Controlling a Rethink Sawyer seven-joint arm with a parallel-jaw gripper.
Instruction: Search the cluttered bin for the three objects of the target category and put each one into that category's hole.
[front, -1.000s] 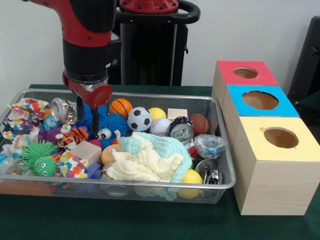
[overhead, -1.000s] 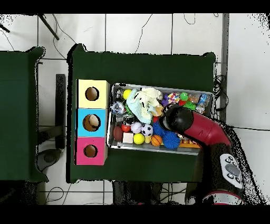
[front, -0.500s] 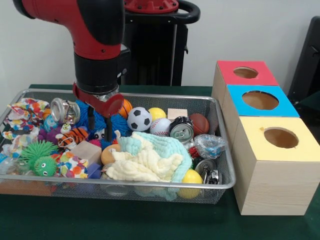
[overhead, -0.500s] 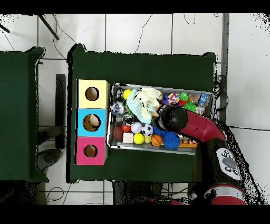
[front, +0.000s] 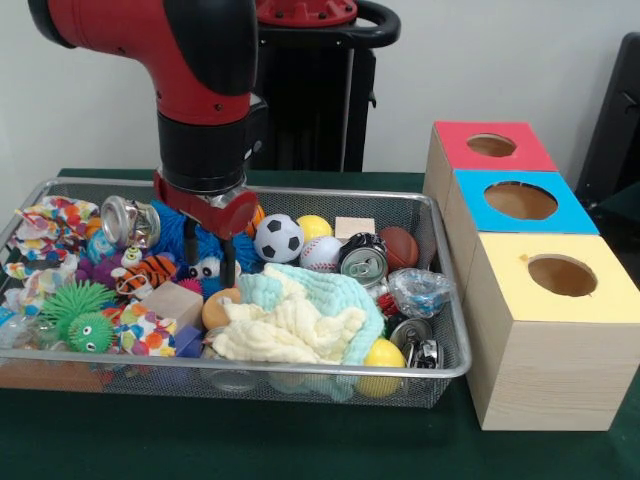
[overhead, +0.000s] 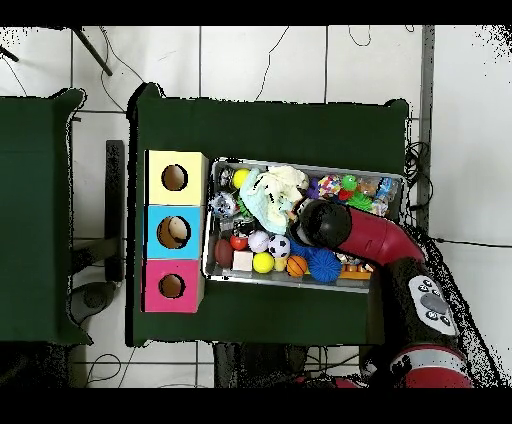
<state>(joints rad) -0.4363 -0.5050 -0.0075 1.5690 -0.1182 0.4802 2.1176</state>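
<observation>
My gripper (front: 208, 262) hangs open low in the wire bin (front: 300, 192), its two dark fingers straddling the blue fuzzy toy (front: 205, 262), with nothing held. An orange ball (front: 217, 308) and the yellow and green cloth (front: 300, 318) lie just in front. A basketball (front: 257, 214) is partly hidden behind the wrist; a soccer ball (front: 279, 238), yellow ball (front: 313, 226) and baseball (front: 320, 253) sit right of it. Cans lie at the left (front: 122, 220), middle (front: 362, 260) and front right (front: 420, 345). From above, the arm (overhead: 330, 225) covers the gripper.
Three wooden boxes with round holes stand right of the bin: red (front: 490, 146), blue (front: 520, 202), yellow (front: 560, 275). A tiger toy (front: 150, 270), green spiky toys (front: 78, 318), wooden blocks (front: 172, 302) and patterned cloth (front: 55, 222) crowd the bin's left half.
The arm has moved right in the front view, from above the tiger toy toward the cloth, and slightly lower. The fingers stay open and hold nothing.
</observation>
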